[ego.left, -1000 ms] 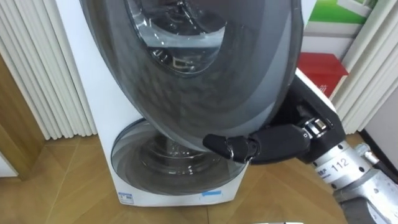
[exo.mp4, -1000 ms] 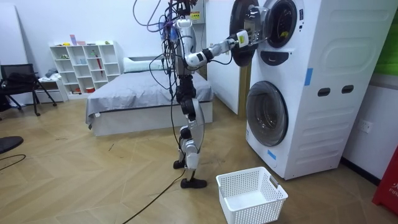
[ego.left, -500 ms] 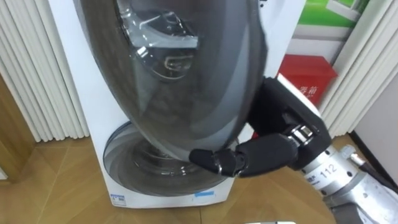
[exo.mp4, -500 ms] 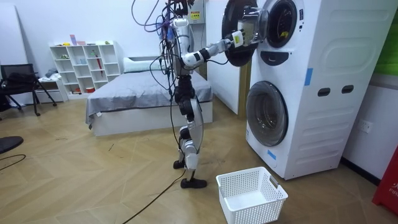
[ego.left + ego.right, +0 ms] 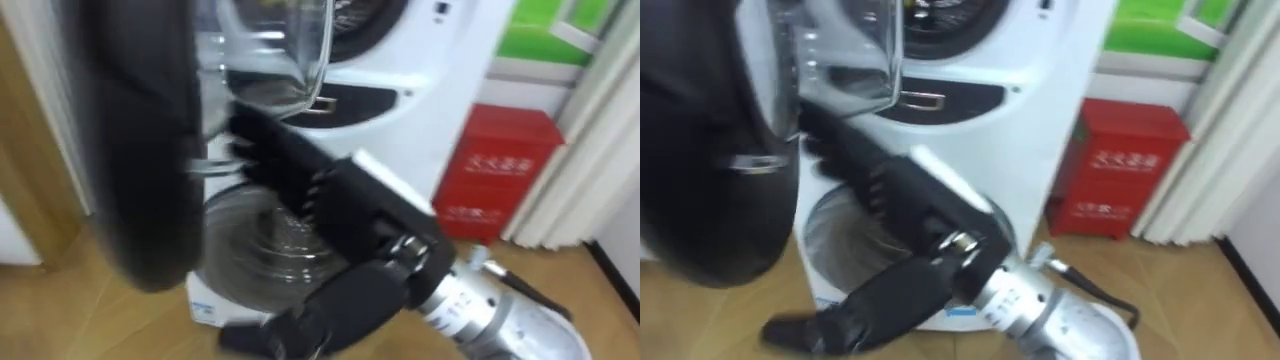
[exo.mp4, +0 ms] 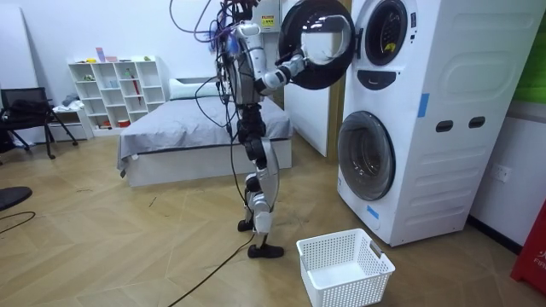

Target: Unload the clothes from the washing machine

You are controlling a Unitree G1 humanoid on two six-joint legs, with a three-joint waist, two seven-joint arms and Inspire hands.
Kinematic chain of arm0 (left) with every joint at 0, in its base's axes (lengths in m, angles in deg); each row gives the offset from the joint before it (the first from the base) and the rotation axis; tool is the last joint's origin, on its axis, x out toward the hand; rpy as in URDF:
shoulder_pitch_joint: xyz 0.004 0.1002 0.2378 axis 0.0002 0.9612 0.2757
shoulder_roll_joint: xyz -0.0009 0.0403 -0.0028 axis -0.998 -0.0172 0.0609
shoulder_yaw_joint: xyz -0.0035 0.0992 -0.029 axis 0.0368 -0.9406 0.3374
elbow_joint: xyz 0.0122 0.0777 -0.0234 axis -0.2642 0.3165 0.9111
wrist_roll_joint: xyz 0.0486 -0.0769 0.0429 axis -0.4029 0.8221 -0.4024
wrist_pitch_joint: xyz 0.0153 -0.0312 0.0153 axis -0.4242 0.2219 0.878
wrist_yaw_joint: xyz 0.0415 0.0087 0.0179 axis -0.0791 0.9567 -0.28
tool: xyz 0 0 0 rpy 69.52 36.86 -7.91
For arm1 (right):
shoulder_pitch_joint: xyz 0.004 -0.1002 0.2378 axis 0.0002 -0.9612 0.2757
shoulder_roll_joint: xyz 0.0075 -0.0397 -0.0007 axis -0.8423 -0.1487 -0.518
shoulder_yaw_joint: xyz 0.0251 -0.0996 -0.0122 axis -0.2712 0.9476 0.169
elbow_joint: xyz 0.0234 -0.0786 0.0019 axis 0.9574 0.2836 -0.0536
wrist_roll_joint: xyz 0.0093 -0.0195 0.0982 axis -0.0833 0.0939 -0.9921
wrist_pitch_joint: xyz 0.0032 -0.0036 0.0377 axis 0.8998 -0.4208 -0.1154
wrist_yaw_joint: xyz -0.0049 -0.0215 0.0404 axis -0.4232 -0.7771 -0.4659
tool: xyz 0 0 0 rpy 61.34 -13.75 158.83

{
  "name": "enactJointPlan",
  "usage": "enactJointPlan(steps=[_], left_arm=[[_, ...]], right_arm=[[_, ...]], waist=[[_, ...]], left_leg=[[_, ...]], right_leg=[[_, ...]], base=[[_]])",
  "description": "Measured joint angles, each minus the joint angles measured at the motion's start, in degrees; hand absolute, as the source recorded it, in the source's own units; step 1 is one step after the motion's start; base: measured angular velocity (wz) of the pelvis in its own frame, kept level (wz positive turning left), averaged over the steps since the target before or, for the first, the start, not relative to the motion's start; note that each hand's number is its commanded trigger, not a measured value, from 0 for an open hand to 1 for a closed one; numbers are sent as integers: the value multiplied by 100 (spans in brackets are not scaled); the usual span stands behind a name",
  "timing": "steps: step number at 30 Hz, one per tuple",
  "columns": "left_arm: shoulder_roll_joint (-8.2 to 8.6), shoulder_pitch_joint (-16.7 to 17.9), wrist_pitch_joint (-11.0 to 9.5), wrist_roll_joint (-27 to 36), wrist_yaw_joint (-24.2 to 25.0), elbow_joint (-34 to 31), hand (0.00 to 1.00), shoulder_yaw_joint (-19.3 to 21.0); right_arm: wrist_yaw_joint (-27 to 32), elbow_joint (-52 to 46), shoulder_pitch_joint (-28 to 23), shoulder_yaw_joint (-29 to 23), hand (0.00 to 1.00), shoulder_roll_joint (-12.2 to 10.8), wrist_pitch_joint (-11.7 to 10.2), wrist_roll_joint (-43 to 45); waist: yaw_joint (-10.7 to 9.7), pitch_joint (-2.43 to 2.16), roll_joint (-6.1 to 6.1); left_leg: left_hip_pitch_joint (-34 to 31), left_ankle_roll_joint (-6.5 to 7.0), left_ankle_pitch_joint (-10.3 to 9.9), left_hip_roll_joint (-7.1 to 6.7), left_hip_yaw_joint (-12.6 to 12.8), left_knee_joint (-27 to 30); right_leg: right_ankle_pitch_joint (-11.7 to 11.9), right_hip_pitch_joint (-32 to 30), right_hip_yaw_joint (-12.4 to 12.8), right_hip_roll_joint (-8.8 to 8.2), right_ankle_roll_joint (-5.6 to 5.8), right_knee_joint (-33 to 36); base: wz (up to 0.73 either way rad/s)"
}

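The robot stands upright on the pale herringbone wooden floor. It faces the tall white washing machine tower, with its right arm raised to the upper unit.

That unit's round door is a thick, dark, glossy ring around a clear bulging plastic bowl. It stands wide open at the left of the eye views, with its inner face turned towards the machine.

The right hand, black and blocky above a silver cylindrical wrist, reaches up from the lower right. Its fingers lie stretched out straight against the door's inner side, just below the bowl, and are curled round nothing. The thumb juts out low and to the left, apart from the rim (blur smears the exact line of contact).

Beyond the hand is the upper drum's dark round opening; whether clothes lie inside it cannot be told. Below it, the lower unit's round grey glass door is closed.

To the right of the tower stands a boxy red metal cabinet, with white pleated curtains beside it and a green and white poster above.

In the room view, a white rectangular lattice plastic basket sits on the floor near the robot's feet, in front of the tower. A grey-covered bed lies farther back.
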Motion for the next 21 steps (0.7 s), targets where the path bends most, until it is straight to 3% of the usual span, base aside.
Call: enactJointPlan(steps=[4, 14, 21], left_arm=[[16, 90, 201, -62, 71, 24, 0, -4], [62, -64, 200, -64, 61, 12, 0, -14], [63, -77, 200, -94, 62, 12, 0, -12]], right_arm=[[-317, 1, 34, 119, 0, -107, 0, 40], [-503, 12, 44, 274, 0, -97, 0, 39], [-627, 12, 44, 276, 0, -99, 0, 40]], waist=[[151, 16, 21], [155, 85, 64], [157, 91, 64]], left_leg=[[6, 8, -3, -23, -112, 25], [28, 26, -13, -48, -113, -54], [19, 54, -29, -80, -116, -45]], right_leg=[[-14, 70, -64, -13, 20, -46], [-41, 75, -52, -25, 54, -52], [-65, 60, -59, -57, 88, -53]], base=[[15], [0], [0]])
